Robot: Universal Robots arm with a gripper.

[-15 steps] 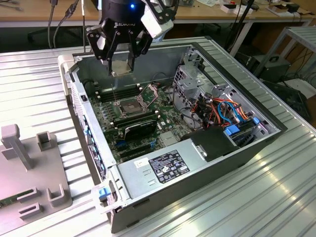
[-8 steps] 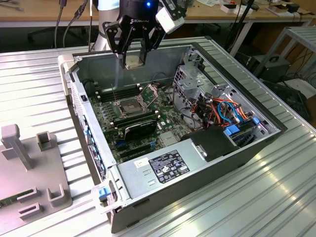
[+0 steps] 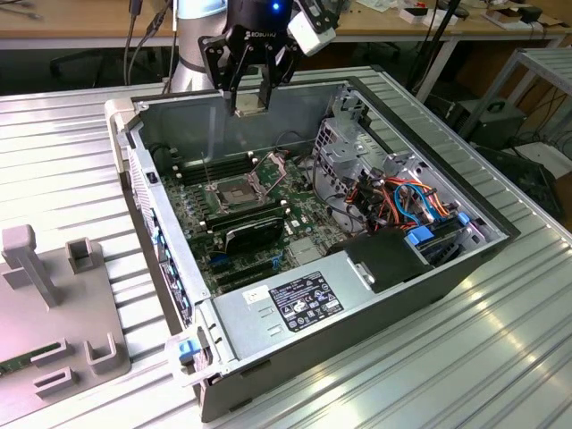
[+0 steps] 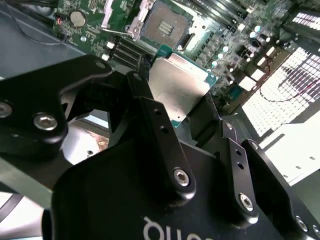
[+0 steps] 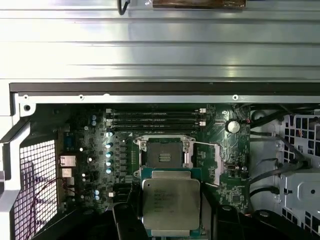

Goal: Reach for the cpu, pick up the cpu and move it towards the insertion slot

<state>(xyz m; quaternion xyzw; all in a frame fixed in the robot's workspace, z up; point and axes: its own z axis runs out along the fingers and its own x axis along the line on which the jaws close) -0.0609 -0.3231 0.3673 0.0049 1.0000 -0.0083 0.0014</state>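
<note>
The black gripper [image 3: 249, 96] is clenched on the cpu [image 3: 249, 100], a small flat square chip with a pale tan-silver lid on a green carrier edge; its black fingers [image 4: 150, 107] press opposite edges of the chip, which shows held flat and level in both wrist views [image 5: 170, 204]. In the exterior view the gripper hangs above the back wall of the open grey metal computer case [image 3: 295, 322], clear of the board below it, so the chip is in the air and touches nothing but the fingers.

The insertion slot [image 3: 231, 190], a square socket with a silvery metal frame and a dark grey centre, lies on the green motherboard [image 3: 192, 207] inside the case, its hinged metal retaining plate [image 3: 273, 164] swung up and open beside it. Taken from the slot, the cpu is above and off towards the case's back wall. In the first wrist view the slot [image 5: 163, 154] appears just beyond the chip's leading edge, with the row of long narrow black memory slots [image 5: 157, 118] on the slot's far side.

The chip's edges look roughly parallel to the socket frame, so by my judgement little turning is called for; the gap that matters is the sideways offset and the height over the slot. The pick appears done and the carry partway along.
</note>
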